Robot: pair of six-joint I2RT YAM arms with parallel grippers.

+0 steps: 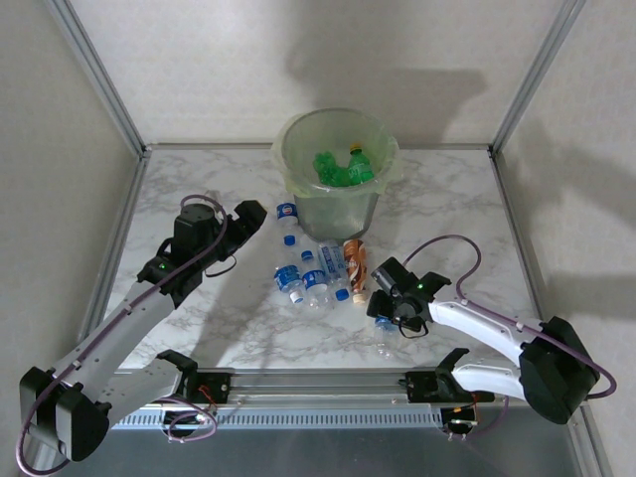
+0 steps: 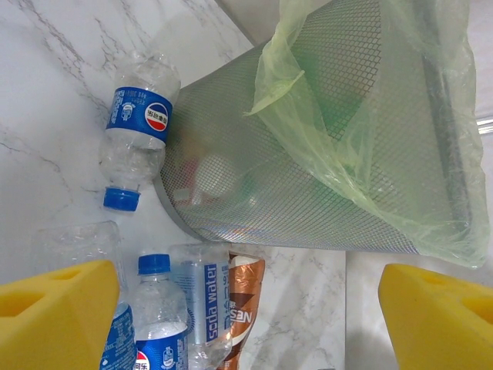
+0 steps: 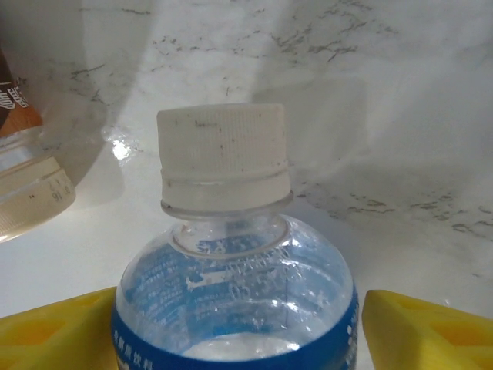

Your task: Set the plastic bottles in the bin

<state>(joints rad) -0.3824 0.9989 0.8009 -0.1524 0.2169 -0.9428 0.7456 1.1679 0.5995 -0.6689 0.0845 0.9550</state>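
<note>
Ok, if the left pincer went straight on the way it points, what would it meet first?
Most likely the mesh wall of the round grey bin lined with a pale green bag, dead ahead of the left pincer; depth is unclear.

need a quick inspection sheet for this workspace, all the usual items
surface: marble-pattern table, no spills seen
job's things: bin upright at the back, green bottles inside; loose bottles lying in front of it; one clear bottle nearest the right arm
clutter: nothing seen
grippers: left gripper open, empty, facing the bin; right gripper straddles the clear bottle, contact unclear
cables: purple cables loop off both arms, clear of the bottles
surroundings: pale walls, metal frame posts
</note>
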